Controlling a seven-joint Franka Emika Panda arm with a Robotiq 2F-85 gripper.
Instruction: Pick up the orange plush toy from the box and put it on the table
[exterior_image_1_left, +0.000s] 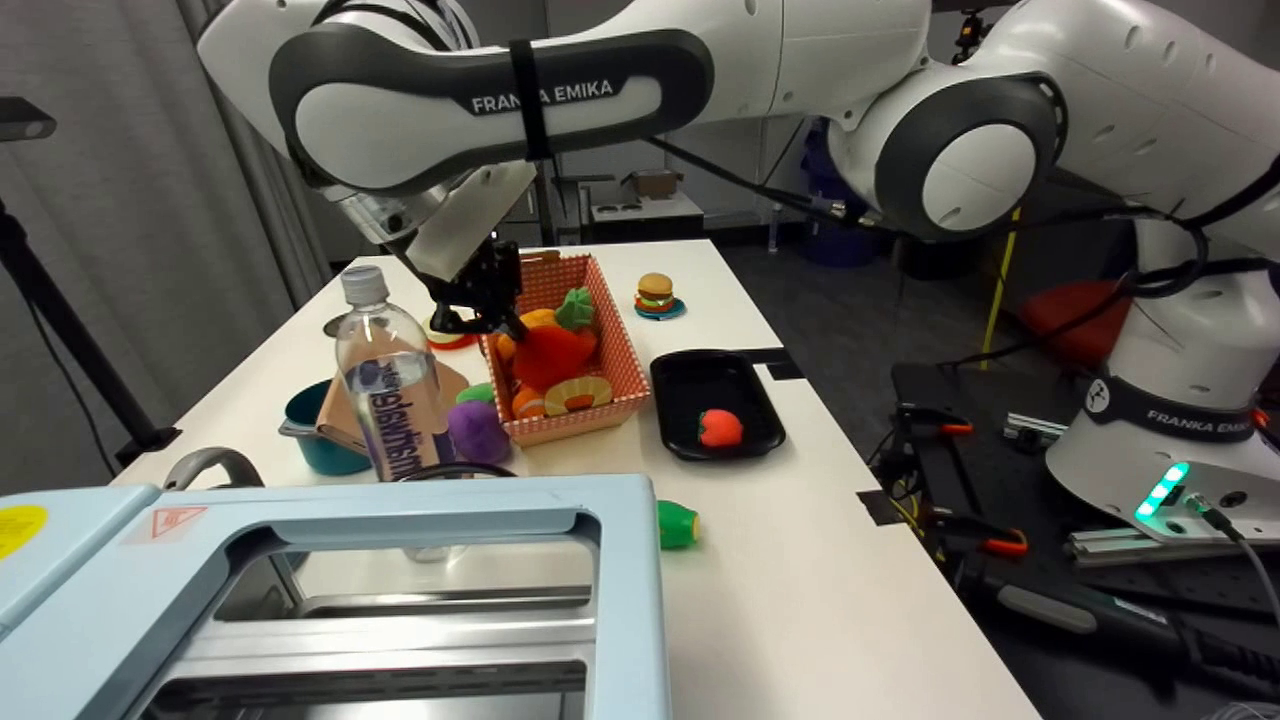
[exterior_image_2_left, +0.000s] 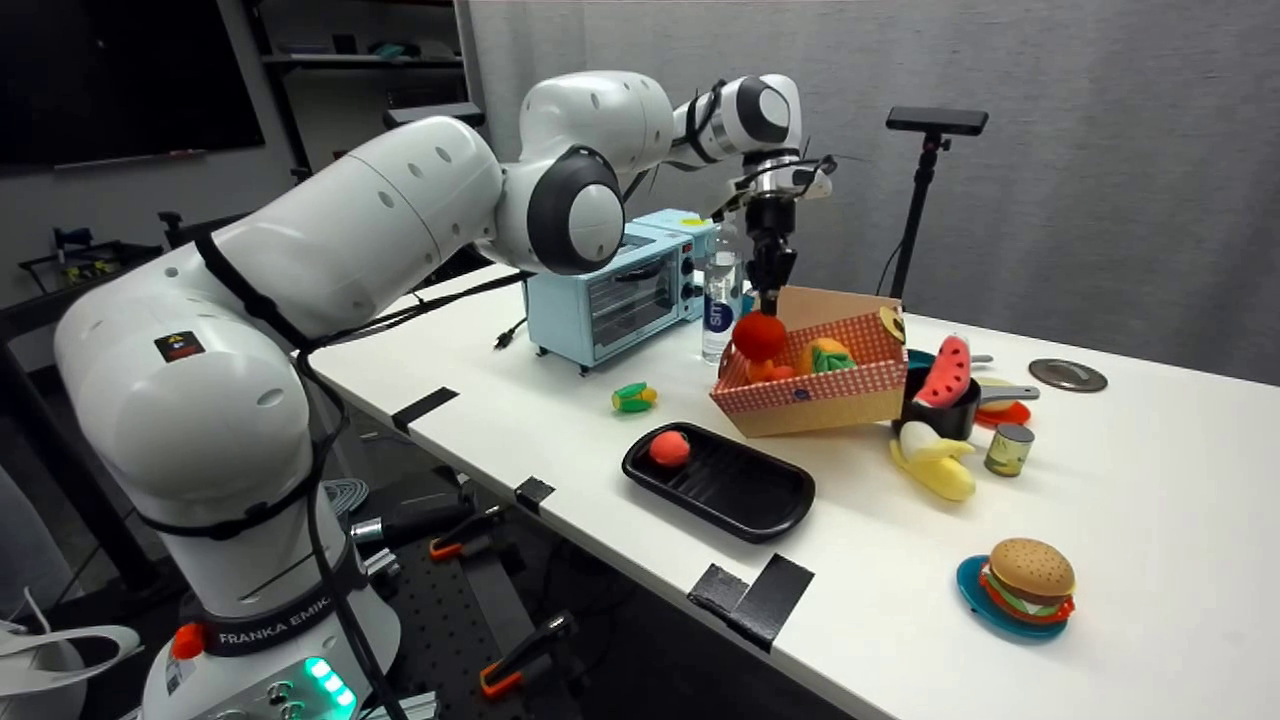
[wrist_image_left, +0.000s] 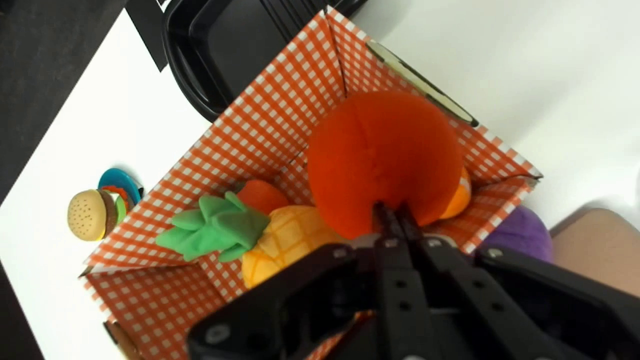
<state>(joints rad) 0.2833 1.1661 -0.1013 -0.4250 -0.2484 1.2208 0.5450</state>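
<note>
The orange plush toy, round and red-orange, shows in the wrist view (wrist_image_left: 382, 155) and in both exterior views (exterior_image_1_left: 552, 357) (exterior_image_2_left: 759, 337). My gripper (wrist_image_left: 392, 207) has its fingers nearly together, pinching the toy's near side. In an exterior view the toy hangs from the fingertips (exterior_image_2_left: 768, 303), at about the height of the box rim. The box (wrist_image_left: 245, 127) (exterior_image_2_left: 820, 408), with checked orange-and-white inside walls, is below it. It also holds a pineapple plush (wrist_image_left: 295, 240) and other orange toys. The white table (exterior_image_1_left: 790, 590) extends around the box. The box floor under the toy is mostly hidden.
A black tray (exterior_image_2_left: 730, 480) with a red toy (exterior_image_2_left: 669, 449) stands beside the box. A clear bottle (exterior_image_1_left: 400, 390), purple plush (exterior_image_1_left: 478, 432) and pale-blue toaster oven (exterior_image_2_left: 620, 295) are close by. A burger toy (exterior_image_2_left: 1030, 580), banana (exterior_image_2_left: 935, 462) and pot (exterior_image_2_left: 945, 415) lie beyond.
</note>
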